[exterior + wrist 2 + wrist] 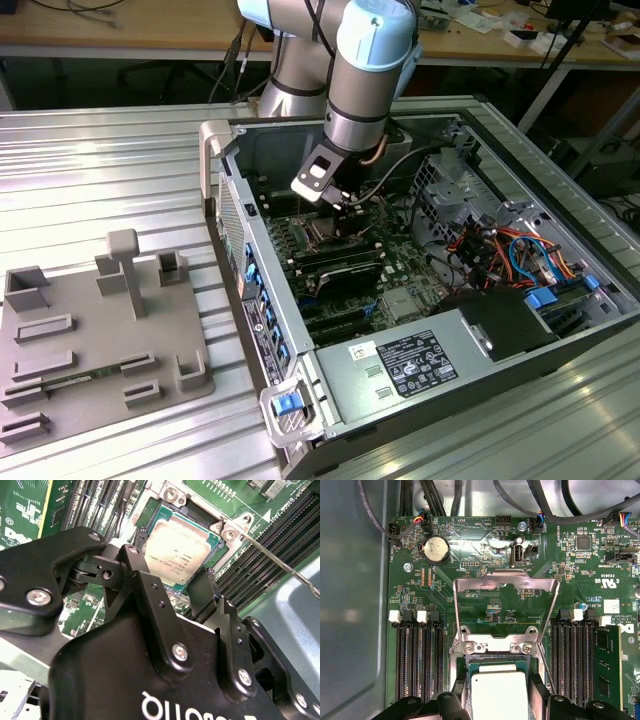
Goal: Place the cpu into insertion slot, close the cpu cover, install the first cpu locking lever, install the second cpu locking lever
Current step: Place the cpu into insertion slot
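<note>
In the exterior view the gripper [345, 205] hangs in the upper middle of the frame, inside the open computer case [240, 230], low over the motherboard [400, 300]. In the first wrist view the cpu [498, 694] lies in the insertion slot [492, 645], directly under the gripper; I cannot tell whether it pinches the chip or is free of it. The cpu cover [505, 579] is swung open, clear of the chip. In the second wrist view 1 thin locking lever [280, 565] sticks out from a corner of the slot.
</note>
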Robot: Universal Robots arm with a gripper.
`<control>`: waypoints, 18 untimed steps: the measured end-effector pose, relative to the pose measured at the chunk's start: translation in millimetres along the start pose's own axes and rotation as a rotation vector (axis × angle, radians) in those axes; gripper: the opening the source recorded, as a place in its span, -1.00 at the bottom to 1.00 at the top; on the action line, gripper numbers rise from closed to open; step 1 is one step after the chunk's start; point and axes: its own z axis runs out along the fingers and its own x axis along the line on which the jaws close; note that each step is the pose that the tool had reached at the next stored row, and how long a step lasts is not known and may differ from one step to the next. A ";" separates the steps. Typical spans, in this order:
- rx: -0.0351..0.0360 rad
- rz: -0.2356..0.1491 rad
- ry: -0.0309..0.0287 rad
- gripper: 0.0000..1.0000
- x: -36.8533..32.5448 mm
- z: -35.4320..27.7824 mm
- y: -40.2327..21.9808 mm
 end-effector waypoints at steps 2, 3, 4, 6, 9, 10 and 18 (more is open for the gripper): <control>0.0001 0.000 -0.0002 0.17 -0.1 -0.1 0.0; 0.0000 0.000 -0.0001 0.11 0.0 0.0 0.0; 0.0000 0.000 0.0000 0.11 0.0 0.0 0.0; 0.0001 0.006 -0.0001 0.11 -0.1 0.1 0.1; 0.0013 0.034 -0.0021 0.11 -0.4 0.0 0.1; 0.0018 0.044 -0.0027 0.11 -0.5 0.0 0.1; 0.0018 0.049 0.0119 0.11 -1.9 -2.9 0.3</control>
